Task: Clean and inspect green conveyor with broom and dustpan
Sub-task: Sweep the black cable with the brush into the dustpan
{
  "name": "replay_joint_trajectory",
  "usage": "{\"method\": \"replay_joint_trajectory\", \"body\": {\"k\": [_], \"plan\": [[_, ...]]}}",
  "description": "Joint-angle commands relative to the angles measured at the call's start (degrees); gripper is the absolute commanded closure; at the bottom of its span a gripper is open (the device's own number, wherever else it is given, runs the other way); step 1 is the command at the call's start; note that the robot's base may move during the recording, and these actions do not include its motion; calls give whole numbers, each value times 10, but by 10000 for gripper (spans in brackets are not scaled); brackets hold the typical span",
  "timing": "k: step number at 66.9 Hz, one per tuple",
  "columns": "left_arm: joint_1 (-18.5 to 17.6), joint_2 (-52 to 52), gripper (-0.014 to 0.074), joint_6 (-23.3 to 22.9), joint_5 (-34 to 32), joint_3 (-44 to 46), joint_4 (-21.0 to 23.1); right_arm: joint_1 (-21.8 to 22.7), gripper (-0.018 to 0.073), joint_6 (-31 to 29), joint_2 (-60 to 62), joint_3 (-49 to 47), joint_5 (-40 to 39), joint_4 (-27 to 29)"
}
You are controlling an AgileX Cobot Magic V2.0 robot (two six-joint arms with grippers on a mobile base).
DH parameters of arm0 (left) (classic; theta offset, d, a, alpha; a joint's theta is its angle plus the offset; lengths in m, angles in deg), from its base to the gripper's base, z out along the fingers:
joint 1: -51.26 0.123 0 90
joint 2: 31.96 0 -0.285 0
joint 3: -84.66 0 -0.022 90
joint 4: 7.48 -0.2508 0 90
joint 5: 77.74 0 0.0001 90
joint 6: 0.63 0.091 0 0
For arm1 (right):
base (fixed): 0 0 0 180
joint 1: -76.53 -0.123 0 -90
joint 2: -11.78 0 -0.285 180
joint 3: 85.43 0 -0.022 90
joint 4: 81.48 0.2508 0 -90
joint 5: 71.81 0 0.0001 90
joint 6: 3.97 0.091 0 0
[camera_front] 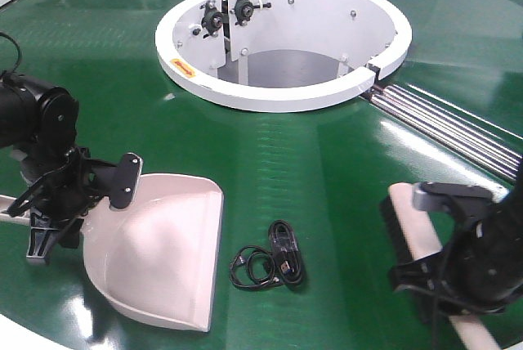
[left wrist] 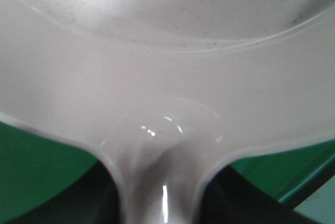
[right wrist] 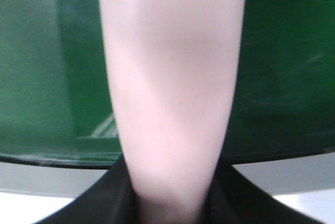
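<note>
our left gripper clamps the dustpan by its handle, our right gripper clamps the broom; a cable lies between them.

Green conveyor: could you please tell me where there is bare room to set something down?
Widest bare green conveyor lies between the white ring housing and the dustpan. A narrower strip runs between the black cable and the broom. The near edge is crowded.

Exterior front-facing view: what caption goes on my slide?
Left gripper holds the dustpan, right gripper the broom, a coiled black cable between them on the green conveyor.
</note>
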Motion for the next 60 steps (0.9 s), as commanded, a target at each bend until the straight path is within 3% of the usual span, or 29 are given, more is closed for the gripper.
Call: {"method": "replay_joint_trajectory", "body": {"k": [1, 12, 24, 41, 60], "plan": [[-5, 21, 604, -6, -6, 16, 2, -48, 564, 52, 8, -21, -23, -15], [-5, 21, 604, -6, -6, 16, 2, -111, 564, 108, -46, -72, 5, -60], [-5, 21, 604, -6, -6, 16, 2, -153, 564, 127, -125, -151, 54, -78], [-5, 21, 604, -6, -6, 16, 2, -164, 564, 129, -219, -231, 117, -34], [-5, 21, 604, -6, -6, 16, 2, -223, 564, 117, -281, -300, 128, 3]]}}
